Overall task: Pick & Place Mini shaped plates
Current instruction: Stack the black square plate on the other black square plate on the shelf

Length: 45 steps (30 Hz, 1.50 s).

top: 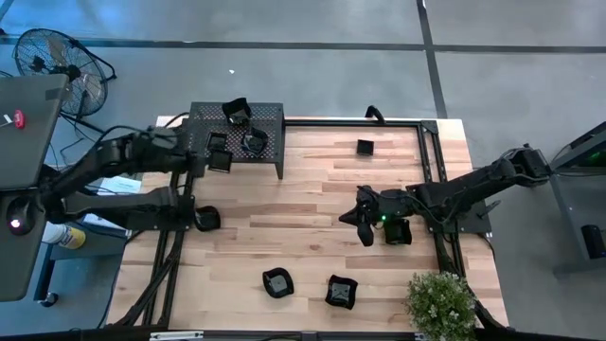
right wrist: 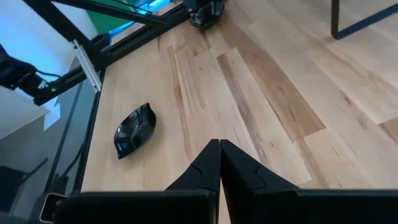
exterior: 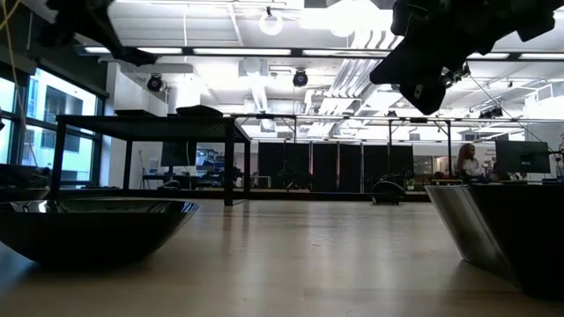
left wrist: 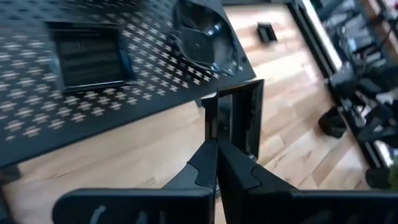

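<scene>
We saw the left gripper at the front edge of the perforated black metal rack, its fingers clenched on a small square glossy plate held on edge. Three more plates rested on the rack, among them a ribbed square one and a wavy-rimmed one. The right gripper hovered over the pale wood-plank tabletop, fingers pressed together and empty. Other glossy dishes lay scattered on the wood: a wavy one, an angular one, a small square one.
</scene>
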Tool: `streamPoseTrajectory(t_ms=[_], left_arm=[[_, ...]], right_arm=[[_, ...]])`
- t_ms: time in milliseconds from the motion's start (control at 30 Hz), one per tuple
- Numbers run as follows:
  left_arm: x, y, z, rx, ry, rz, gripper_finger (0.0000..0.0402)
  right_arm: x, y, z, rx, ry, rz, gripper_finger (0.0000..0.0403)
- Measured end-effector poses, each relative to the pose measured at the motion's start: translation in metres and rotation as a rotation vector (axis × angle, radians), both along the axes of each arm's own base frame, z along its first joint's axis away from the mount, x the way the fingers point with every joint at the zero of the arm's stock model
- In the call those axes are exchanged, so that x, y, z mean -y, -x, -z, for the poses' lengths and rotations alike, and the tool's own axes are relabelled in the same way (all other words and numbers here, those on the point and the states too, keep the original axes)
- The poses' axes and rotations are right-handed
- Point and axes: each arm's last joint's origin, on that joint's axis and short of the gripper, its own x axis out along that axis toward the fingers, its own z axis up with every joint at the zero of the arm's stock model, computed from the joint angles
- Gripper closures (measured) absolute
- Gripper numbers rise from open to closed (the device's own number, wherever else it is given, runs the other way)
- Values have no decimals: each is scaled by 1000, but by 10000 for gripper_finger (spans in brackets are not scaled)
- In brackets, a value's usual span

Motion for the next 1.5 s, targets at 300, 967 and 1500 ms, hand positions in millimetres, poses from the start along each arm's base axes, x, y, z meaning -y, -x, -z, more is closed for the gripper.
streamPoseTrajectory(t_ms=[300, 967, 1500], left_arm=[[-27, -7, -3, 42, -11, -18, 401], [-101, 34, 23, -10, 165, -124, 401], [-103, 35, 27, -50, 177, -95, 401]], right_arm=[[2, 0, 0, -1, 12, -52, 400], [1, 0, 0, -1, 24, -99, 400], [1, 0, 0, 0, 40, -103, 400]])
